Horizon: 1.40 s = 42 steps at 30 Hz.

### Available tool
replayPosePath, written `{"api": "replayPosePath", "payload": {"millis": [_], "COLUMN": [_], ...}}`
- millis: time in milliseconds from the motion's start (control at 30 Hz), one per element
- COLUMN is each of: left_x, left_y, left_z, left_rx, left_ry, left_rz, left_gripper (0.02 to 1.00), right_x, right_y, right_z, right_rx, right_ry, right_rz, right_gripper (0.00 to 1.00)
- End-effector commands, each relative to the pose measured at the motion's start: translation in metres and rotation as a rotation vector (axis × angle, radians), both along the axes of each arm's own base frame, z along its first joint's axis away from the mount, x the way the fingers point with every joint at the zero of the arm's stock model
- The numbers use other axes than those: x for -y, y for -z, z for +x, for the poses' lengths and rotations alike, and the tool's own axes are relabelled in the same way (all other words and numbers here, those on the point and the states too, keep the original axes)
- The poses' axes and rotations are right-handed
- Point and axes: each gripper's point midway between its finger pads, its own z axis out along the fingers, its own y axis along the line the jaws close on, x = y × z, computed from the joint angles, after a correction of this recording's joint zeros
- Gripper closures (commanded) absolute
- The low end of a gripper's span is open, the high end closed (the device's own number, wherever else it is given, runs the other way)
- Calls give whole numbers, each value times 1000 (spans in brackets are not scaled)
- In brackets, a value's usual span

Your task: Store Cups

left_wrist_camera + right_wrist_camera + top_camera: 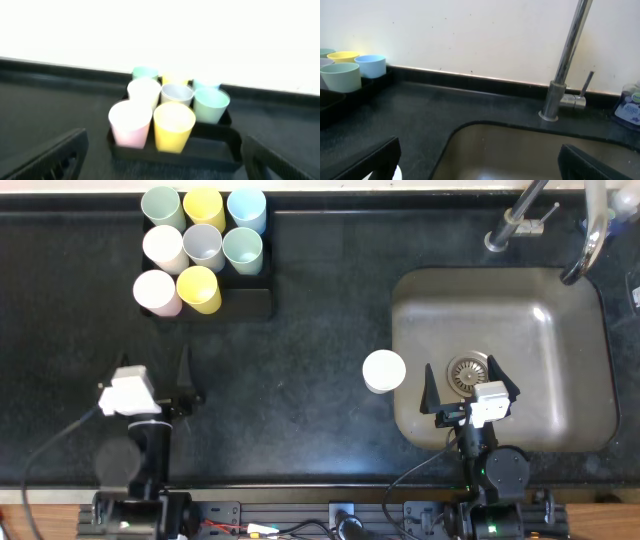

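Eight cups already sit in the tray, ahead of the left gripper, whose jaws are spread and empty. One slot looks free. The last white cup waits on the counter, just outside the right gripper and its spread jaws.

The table is black with fine pale speckles, and the tray is plain black. In it stand a sage cup, back yellow cup, blue cup, white cup, grey cup, mint cup, pink cup and front yellow cup. The loose cup is white. The sink is dull silver, the tap chrome. The left gripper and right gripper are black with white bodies.
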Motion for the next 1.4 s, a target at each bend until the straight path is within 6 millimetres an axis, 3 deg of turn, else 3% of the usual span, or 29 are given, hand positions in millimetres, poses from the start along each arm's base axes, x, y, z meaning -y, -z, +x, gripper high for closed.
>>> {"api": "replayPosePath", "payload": {"millis": [33,200,1400], "left_x": [17,24,23], "left_y": [20,59,57], "left_z": [-5,-8,-7], "left_rx": [48,-68,-60], "left_ry": [97,139,132], "left_rz": [31,26,38], "left_gripper": [20,20,20], "right_x": [-2,-2,-2], "right_y": [3,3,3], "right_z": [0,0,0], "right_rx": [0,0,0], "right_ry": [-10,-10,-10], "right_rz": [0,0,0], "right_gripper": [3,5,3]}}
